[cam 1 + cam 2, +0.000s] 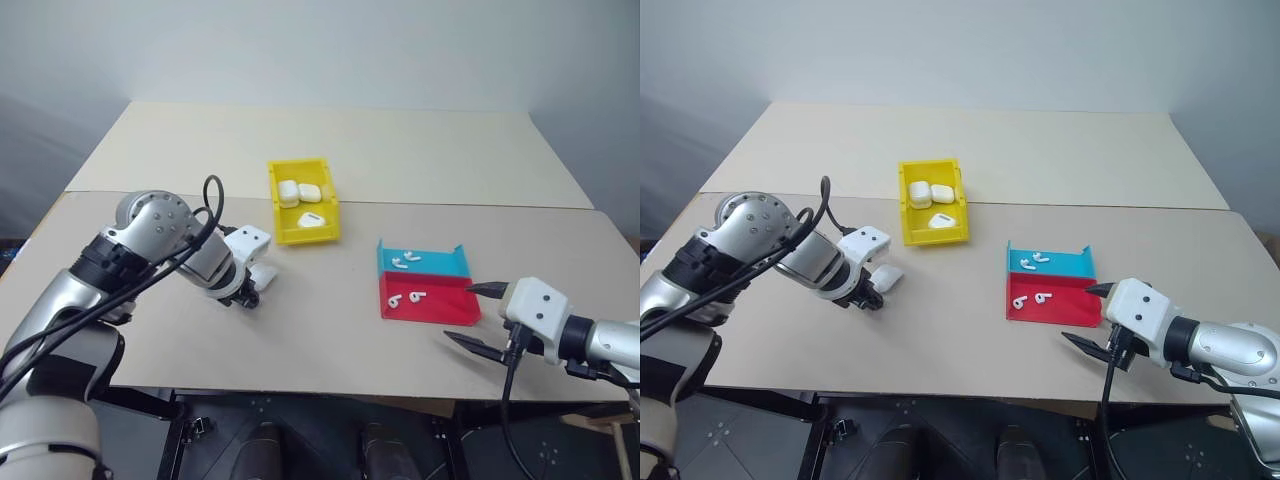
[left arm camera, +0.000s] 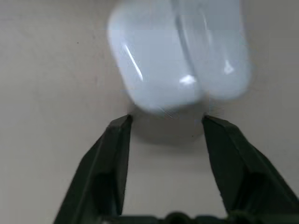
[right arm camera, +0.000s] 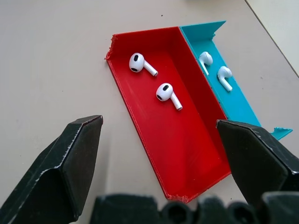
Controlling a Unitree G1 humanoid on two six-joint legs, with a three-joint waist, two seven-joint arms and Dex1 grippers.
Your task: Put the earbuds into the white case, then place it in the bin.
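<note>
Beige table (image 1: pixel 330 330) — left hand (image 2: pixel 166 122) angled steeply down, fingers unclenched just short of white case (image 2: pixel 175 51) — right hand (image 1: pixel 478 315) spread wide, empty.

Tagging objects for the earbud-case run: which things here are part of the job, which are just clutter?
Job:
- white case on the table by the left gripper
- earbuds in the red and blue tray
- yellow bin
- right gripper, open before the tray

Lying about:
- three other white cases already in the bin
</note>
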